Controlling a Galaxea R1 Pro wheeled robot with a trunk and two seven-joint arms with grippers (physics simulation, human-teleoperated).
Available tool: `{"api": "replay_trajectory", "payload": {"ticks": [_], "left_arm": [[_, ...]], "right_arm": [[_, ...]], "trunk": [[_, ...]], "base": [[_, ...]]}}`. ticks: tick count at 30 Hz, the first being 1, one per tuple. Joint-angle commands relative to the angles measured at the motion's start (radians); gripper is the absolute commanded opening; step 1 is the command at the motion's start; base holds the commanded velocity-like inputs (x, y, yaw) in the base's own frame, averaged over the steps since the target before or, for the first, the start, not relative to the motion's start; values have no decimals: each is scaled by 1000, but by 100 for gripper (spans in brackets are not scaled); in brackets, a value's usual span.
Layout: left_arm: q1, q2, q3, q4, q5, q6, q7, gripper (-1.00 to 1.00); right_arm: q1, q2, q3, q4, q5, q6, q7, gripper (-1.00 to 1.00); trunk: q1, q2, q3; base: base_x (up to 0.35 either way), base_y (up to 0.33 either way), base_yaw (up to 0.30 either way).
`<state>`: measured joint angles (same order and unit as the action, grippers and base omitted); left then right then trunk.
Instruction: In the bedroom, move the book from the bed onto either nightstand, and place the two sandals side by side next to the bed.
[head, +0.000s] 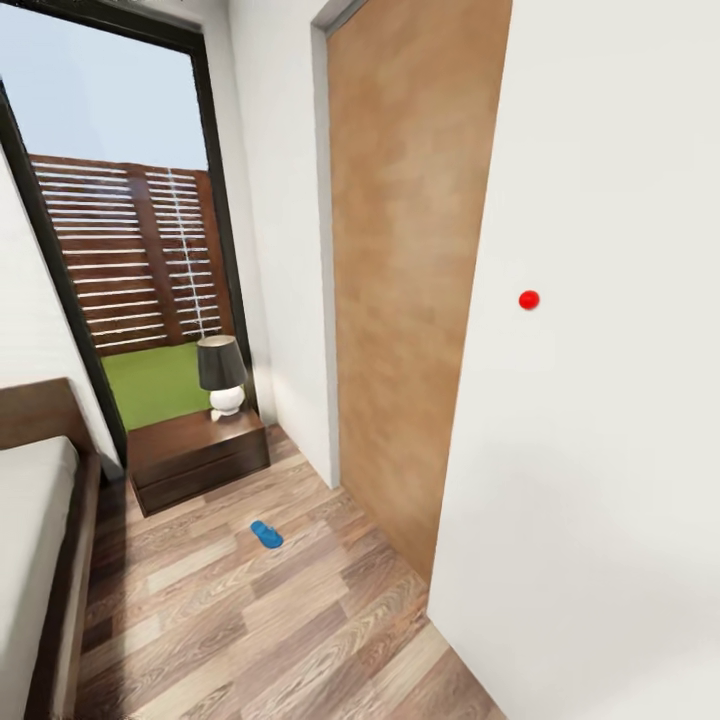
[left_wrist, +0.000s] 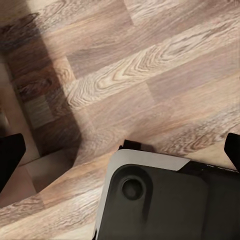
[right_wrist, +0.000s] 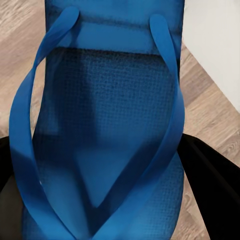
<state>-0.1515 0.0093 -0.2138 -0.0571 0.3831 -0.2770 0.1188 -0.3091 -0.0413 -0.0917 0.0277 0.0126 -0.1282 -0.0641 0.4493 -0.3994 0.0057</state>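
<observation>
Now the right gripper (right_wrist: 107, 200) is gripping one blue sandal (right_wrist: 100, 125); ideally it is carrying it level toward the other sandal (head: 266, 534) lying on the floor (head: 250, 620) near the bed (head: 40, 560). The left gripper is open and empty.

White walls (head: 600, 450), plank floor (head: 280, 620) — tall window (head: 120, 200).

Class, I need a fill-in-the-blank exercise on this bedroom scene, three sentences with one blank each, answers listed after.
1. The lamp stands on the ____.
2. The sandal lying on the floor is coloured ____.
3. The right gripper holds a blue ____.

Missing words: nightstand; blue; sandal
</observation>
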Motion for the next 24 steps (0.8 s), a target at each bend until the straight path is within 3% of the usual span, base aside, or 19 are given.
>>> {"api": "replay_trajectory", "payload": {"ticks": [1, 24], "left_arm": [[0, 0, -9, 0, 6, -2, 4, 100], [0, 0, -9, 1, 5, -2, 4, 100]], "right_arm": [[-1, 0, -8, 3, 0, -7, 0, -100], [-1, 0, -8, 2, 0, -7, 0, -100]], "trunk": [[1, -1, 0], [1, -1, -7]], "base": [[198, -1, 258], [249, 10, 81]]}}
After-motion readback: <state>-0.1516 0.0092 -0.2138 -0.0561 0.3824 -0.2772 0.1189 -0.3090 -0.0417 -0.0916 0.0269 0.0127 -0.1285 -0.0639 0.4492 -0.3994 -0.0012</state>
